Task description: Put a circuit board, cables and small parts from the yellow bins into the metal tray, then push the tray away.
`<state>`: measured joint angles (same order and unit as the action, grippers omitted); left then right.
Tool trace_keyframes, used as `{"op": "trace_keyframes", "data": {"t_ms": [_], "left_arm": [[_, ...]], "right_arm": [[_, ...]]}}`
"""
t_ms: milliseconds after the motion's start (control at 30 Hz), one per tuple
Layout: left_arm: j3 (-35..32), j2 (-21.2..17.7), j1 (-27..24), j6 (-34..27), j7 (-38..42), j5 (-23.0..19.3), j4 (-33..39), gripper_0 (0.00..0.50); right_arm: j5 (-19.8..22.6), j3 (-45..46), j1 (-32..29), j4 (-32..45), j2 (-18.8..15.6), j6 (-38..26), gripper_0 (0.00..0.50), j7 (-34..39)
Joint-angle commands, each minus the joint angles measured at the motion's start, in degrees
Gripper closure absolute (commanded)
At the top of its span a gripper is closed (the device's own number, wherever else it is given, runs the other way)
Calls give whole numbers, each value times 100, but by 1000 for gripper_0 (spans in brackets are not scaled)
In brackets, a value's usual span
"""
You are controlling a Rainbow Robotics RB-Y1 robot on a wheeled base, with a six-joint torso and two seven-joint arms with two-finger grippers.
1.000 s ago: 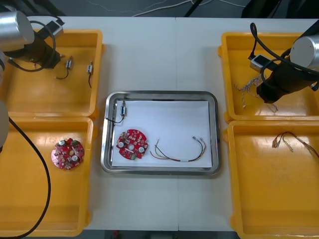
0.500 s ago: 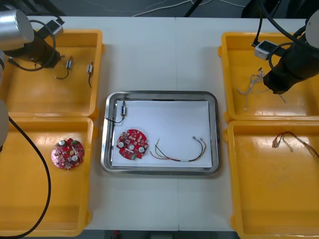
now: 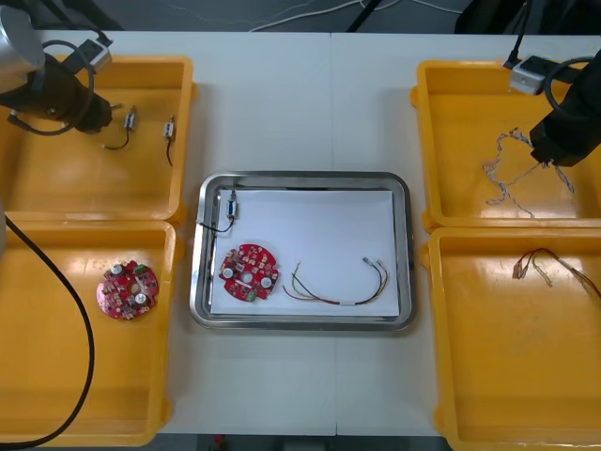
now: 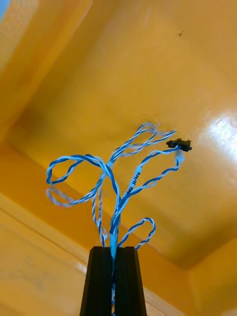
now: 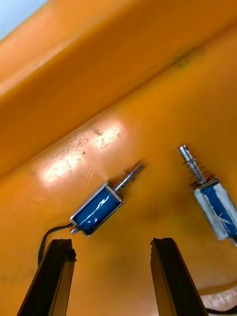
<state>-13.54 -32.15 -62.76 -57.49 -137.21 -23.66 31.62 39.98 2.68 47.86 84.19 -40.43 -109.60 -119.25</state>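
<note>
My right gripper hangs over the far right yellow bin, shut on a twisted blue and white cable. In the right wrist view the cable loops out from between the closed fingers, clear of the bin floor. My left gripper is open over the far left bin, just short of two small metal parts. One blue-bodied part lies just beyond the gap between the left fingers. The metal tray holds a circuit board, a red and yellow cable and a small metal part.
A second circuit board lies in the near left bin. Another red and yellow cable lies in the near right bin. Bare table runs beyond the tray between the bins.
The right gripper has risen with the blue and white cable, drawing it up off the bin floor. The left arm shifted slightly.
</note>
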Motion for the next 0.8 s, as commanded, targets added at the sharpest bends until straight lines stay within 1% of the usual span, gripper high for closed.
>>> {"op": "trace_keyframes", "data": {"t_ms": [33,233,400,500,633,800], "left_arm": [[-9,-485,-237,-166,-245,-174,54,44],[-149,-757,-211,-474,-166,-315,54,48],[-281,-907,-202,-773,-60,-394,134,49],[-360,-968,-202,-957,45,-350,239,47],[-378,-994,-105,-1195,493,-218,564,48],[-360,-994,115,-1203,1012,-60,925,46]], "right_arm": [[1,180,646,159,-316,-40,500,60],[-79,180,988,159,-395,-40,500,51],[-79,171,1164,150,-457,-40,500,69],[-70,163,1217,159,-483,-40,500,69],[-122,163,1208,150,-483,-40,500,69],[-175,163,1208,150,-483,-40,500,69]]}}
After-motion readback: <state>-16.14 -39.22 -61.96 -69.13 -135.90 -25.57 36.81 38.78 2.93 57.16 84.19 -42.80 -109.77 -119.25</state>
